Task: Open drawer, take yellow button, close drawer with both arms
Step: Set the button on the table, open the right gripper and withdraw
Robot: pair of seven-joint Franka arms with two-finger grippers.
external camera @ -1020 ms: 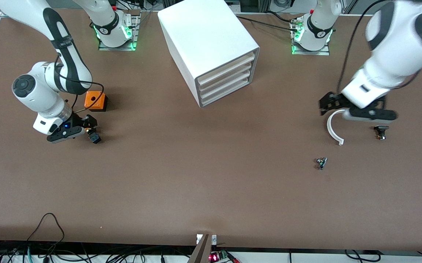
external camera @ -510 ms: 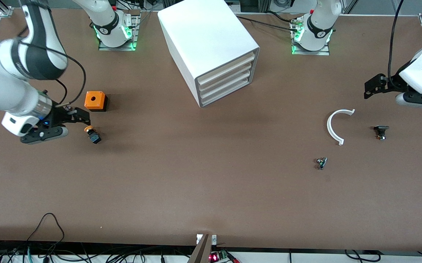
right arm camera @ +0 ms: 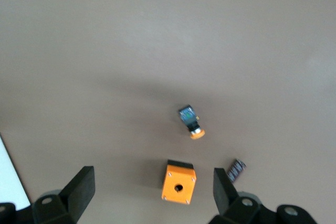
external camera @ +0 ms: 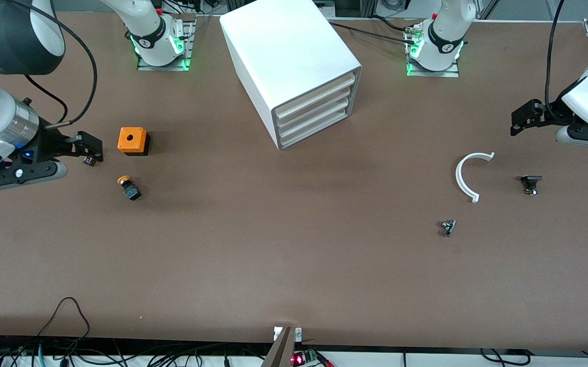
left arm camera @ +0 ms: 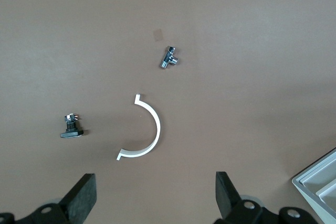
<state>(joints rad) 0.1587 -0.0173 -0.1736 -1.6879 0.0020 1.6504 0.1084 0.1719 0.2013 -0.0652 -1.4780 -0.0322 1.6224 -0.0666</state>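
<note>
Now both spread, empty grippers, the right gripper [external camera: 87, 150] and left gripper [external camera: 520, 120], are lifting away, leaving the button [external camera: 129, 187] lying on the table [external camera: 273, 255] at middle left.

Brown table [external camera: 273, 244]; white cabinet [external camera: 284, 51]; orange box [external camera: 133, 140]; button [external camera: 129, 187] orange-capped, black and blue body; white curved strip [external camera: 464, 178].

- We see a wide brown table [external camera: 273, 255] with a matte top filling nearly the whole front view
- We see black cables [external camera: 70, 351] tangled along the table edge nearest the camera
- We note two metal base plates [external camera: 164, 63] at the farthest edge, lit green
- Light is even and soft, shadows faint
- Grey floor strip at the top corner, little else visible
</note>
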